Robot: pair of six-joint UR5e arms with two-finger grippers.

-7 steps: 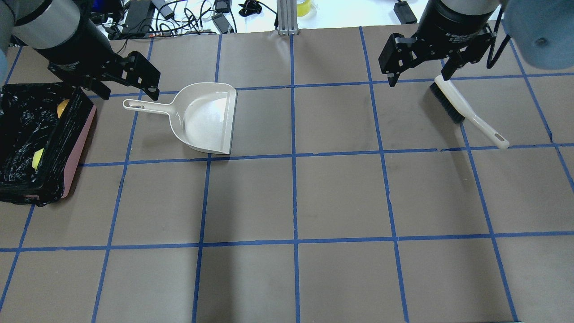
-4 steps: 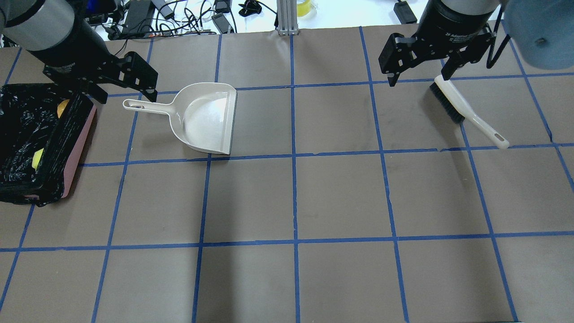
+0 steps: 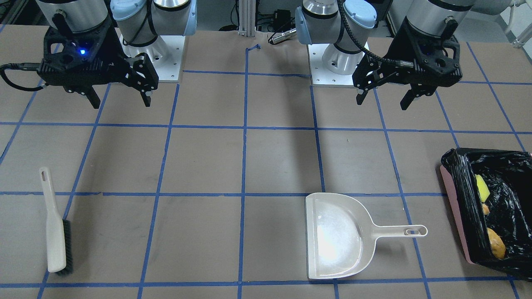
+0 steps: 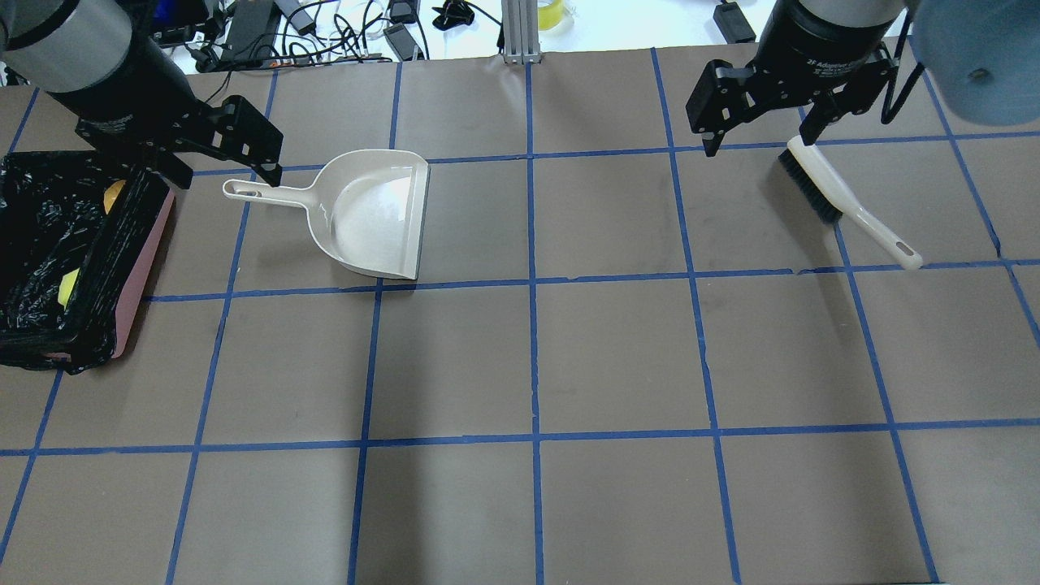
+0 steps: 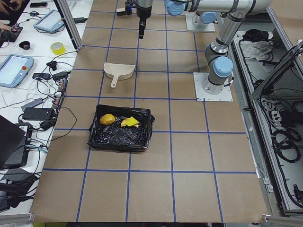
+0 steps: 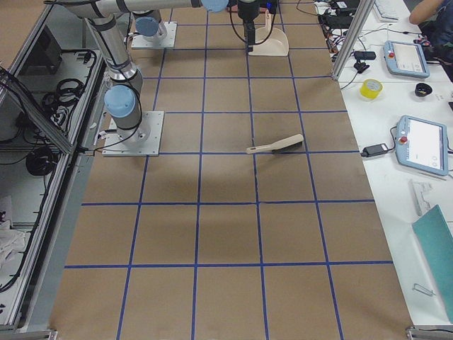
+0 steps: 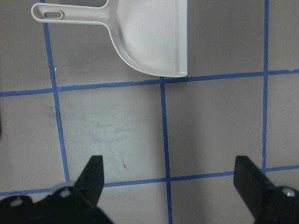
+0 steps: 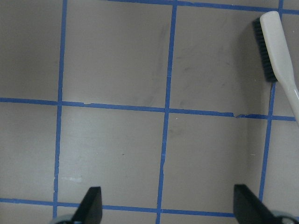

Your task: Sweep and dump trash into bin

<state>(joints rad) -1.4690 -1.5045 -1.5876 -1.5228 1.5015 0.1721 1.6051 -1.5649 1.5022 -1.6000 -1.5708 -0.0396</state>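
The bin [image 4: 142, 268], pink and lined with a black bag, stands at the table's left; it also shows in the front view [image 3: 454, 199] and the left view [image 5: 118, 140]. Inside lie the orange-brown lump [image 3: 496, 243] and the yellow-green sponge wedge [image 3: 481, 187]; a small pale piece [image 3: 485, 209] between them is mostly hidden. My left gripper [image 4: 227, 169] is open and empty, raised over bare table on my side of the dustpan. My right gripper [image 4: 762, 140] is open and empty, raised beside the brush's bristle end.
The beige dustpan [image 4: 374, 215] lies flat right of the bin, with its handle toward the bin. The beige brush [image 4: 837, 193] lies at the far right with its handle toward the robot. Cables and devices lie beyond the table's far edge.
My left gripper has drifted slightly left and toward the near edge, still over bare table. The right gripper, dustpan, brush and bin have not moved.
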